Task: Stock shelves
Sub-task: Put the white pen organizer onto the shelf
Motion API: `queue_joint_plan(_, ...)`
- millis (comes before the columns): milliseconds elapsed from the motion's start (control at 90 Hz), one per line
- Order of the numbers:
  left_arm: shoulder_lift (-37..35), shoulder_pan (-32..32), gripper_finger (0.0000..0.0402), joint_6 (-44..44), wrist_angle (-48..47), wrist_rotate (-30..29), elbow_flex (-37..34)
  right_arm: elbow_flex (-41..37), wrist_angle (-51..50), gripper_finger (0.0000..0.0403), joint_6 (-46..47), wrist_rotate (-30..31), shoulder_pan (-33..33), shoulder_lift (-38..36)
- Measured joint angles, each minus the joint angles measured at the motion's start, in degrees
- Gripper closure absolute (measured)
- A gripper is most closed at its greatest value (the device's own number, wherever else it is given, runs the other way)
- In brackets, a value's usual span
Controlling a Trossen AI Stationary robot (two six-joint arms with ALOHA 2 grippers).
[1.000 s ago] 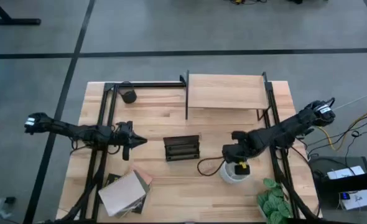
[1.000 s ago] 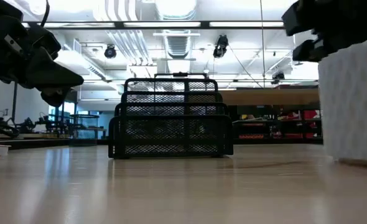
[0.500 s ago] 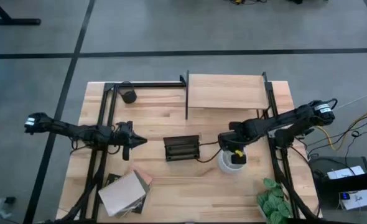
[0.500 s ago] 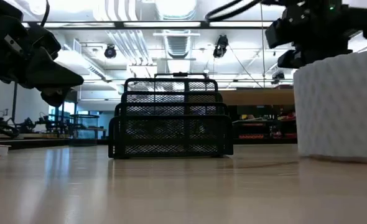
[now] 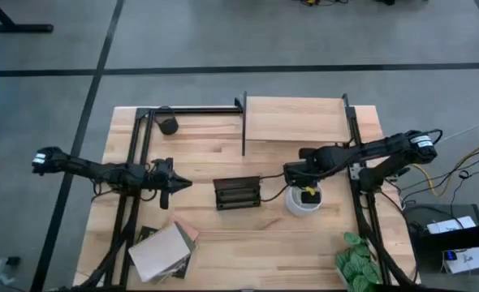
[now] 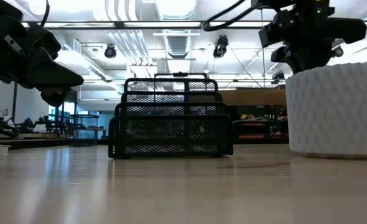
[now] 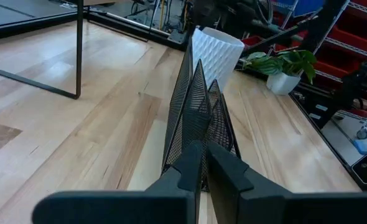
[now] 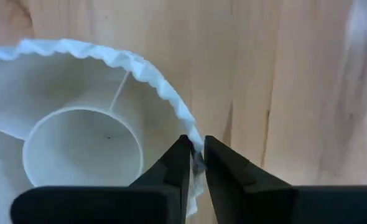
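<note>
**White pot carried up the table toward the shelves**

The right gripper [image 8: 196, 155] pinches the rim of a white textured pot [image 5: 303, 200], one finger inside the wall and one outside, as the right wrist view shows. Against the frame a second ago, the pot has shifted from the lower centre-right of the high view upward and slightly left; it now lies just below the shelves [image 5: 295, 120], whose pale wooden board sits at the upper centre of the frame. In the low view the pot [image 6: 334, 109] has slid from the right edge further into the picture, its base close to the tabletop [image 6: 171, 186]; whether it touches cannot be told.

The left gripper [image 5: 174, 183] hangs at centre-left of the high view, unmoved, fingers pressed together and holding nothing, pointing at the black mesh rack [image 5: 237, 193] at mid-frame. A small dark cup [image 5: 168, 125] stands at upper left, a stack of books [image 5: 162, 251] at lower left, and a leafy green plant [image 5: 360, 259] at lower right.
</note>
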Motion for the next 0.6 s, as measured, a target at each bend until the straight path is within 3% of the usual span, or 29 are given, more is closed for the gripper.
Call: queue_joint_plan(600,0.00,0.01,0.0395,0.00,0.00,0.01,-0.01,0.16,0.35,0.0328,-1.90,2.61,-5.07,0.00)
